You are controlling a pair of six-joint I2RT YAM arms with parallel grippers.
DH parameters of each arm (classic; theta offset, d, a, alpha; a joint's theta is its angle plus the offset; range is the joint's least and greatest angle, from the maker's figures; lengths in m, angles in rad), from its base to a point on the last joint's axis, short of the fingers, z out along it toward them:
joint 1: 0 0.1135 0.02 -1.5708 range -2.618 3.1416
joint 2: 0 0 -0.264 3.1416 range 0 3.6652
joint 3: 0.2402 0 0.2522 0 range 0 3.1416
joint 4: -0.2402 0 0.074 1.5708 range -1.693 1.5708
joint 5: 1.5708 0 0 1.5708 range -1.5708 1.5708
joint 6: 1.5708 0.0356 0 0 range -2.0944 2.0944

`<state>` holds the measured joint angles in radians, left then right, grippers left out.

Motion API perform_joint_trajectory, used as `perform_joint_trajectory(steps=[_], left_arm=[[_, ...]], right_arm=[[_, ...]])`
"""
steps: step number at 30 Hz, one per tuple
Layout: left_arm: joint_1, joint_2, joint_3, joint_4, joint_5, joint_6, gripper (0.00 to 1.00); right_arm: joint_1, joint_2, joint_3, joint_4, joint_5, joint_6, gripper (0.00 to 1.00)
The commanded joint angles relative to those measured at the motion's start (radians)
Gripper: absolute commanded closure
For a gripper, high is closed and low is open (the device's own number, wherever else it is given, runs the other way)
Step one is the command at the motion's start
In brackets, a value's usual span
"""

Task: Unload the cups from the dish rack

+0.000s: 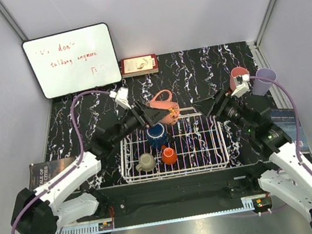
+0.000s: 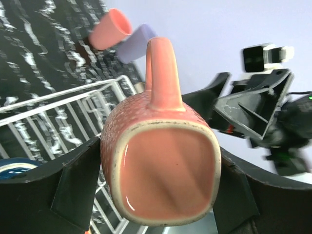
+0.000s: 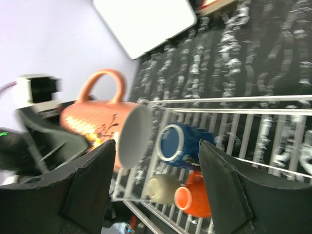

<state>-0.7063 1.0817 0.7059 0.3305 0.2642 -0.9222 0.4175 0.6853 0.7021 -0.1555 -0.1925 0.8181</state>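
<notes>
the white wire-grid dish rack (image 1: pixel 200 169) (image 2: pixel 73 97) (image 3: pixel 234 100) sits on a black, white-veined marble-look table (image 1: pixel 196 69).

the left gripper (image 1: pixel 155 114) (image 2: pixel 161 195) is clamped on a salmon-pink patterned ceramic mug with a loop handle and white inside (image 1: pixel 165 105) (image 2: pixel 161 161) (image 3: pixel 102 124), one black finger pressed to each side of its body. the mug hangs in the air over the rack's far-left corner. it is tipped on its side, with its mouth turned toward the rack's right side and its handle pointing away from the rack.

the right gripper (image 1: pixel 216 106) (image 3: pixel 156 170) hovers at the rack's far-right corner, jaws spread wide with nothing between them.

three pieces sit inside the rack, all in its left half:
- a dark blue glazed mug (image 1: pixel 157 133) (image 3: pixel 178 142) is toward the far side.
- a small beige mug (image 1: pixel 145 162) (image 3: pixel 163 187) is by the near-left corner.
- an orange cup (image 1: pixel 169 155) (image 3: pixel 195 197) is just beside the beige mug, nearer the rack's middle.

outside the rack, beyond its far-right corner, a salmon-pink cup (image 1: pixel 237 76) (image 2: pixel 109 29) and a tall lavender tumbler (image 1: pixel 263 81) (image 2: pixel 136 44) stand next to each other on the table.

well beyond the rack's far-left side a white board with red handwriting (image 1: pixel 70 59) (image 3: pixel 146 19) leans on the wall. a small red book (image 1: pixel 139 65) lies beside the board.
</notes>
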Motion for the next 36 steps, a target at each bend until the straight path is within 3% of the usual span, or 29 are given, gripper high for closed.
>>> perform_joint_trajectory(steps=[1, 10, 22, 36], left_arm=[[0.036, -0.006, -0.065, 0.451, 0.147, -0.183, 1.0], [0.067, 0.101, -0.103, 0.691, 0.262, -0.32, 1.0], [0.059, 0.168, -0.086, 0.736, 0.287, -0.354, 1.0], [-0.019, 0.288, -0.036, 0.794, 0.319, -0.379, 1.0]], right_arm=[[0.004, -0.012, -0.052, 0.308, -0.168, 0.139, 0.21], [0.004, 0.069, -0.11, 0.595, -0.377, 0.296, 0.2], [0.004, 0.148, -0.116, 0.695, -0.452, 0.349, 0.2], [0.058, 0.316, -0.073, 0.787, -0.504, 0.377, 0.39]])
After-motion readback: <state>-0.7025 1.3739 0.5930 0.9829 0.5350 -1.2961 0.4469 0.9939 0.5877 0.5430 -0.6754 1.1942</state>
